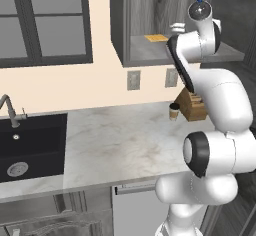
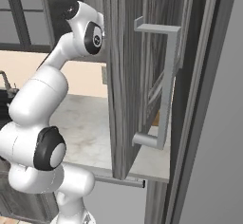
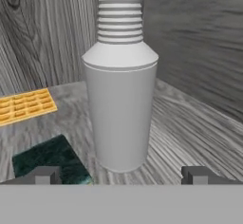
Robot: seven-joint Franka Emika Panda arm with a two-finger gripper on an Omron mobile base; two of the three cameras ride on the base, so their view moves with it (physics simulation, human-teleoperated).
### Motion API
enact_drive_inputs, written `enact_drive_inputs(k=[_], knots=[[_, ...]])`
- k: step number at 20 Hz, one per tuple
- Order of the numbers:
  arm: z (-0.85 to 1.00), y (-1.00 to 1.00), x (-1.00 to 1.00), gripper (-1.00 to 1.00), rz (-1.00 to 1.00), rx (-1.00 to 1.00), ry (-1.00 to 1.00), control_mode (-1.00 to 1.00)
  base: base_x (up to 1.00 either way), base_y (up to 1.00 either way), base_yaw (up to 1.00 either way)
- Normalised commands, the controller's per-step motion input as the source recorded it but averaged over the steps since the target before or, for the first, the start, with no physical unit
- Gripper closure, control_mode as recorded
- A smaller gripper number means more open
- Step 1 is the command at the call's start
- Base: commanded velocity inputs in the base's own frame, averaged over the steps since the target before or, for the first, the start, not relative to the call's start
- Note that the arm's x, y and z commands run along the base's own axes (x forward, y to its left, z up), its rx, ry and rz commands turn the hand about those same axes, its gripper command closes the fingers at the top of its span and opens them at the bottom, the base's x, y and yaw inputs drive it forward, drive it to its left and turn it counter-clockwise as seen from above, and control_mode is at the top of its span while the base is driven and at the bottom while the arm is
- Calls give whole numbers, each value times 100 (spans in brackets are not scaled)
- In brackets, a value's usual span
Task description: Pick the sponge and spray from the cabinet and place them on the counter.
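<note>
— How's your two-finger claw (image 3: 121, 174) set?

— Spread wide, empty, straddling the pale grey cylindrical spray bottle (image 3: 120, 109) on the dark wood-grain cabinet's shelf (image 3: 190, 133).

— Risk?

— Your left fingertip (image 3: 42, 174) overlaps the green-topped yellow sponge block (image 3: 50, 157); advancing may shove it, or tip the bottle.

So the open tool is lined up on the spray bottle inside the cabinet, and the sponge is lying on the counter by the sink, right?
Not quite. The sponge lies on the cabinet shelf beside the spray bottle, as the hand view shows. The tool is open and lined up on the bottle.
</note>
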Motion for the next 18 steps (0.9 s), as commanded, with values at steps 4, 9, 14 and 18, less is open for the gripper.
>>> enact_drive_inputs(k=[4,9,14,18], knots=[[0,-21,18,-100,-1,-3,3,-100,0,0,0],[-2,-2,21,-100,0,-1,0,-100,0,0,0],[-8,-6,26,-100,0,0,-1,-100,0,0,0],[-6,-22,16,-100,0,0,0,-100,0,0,0]])
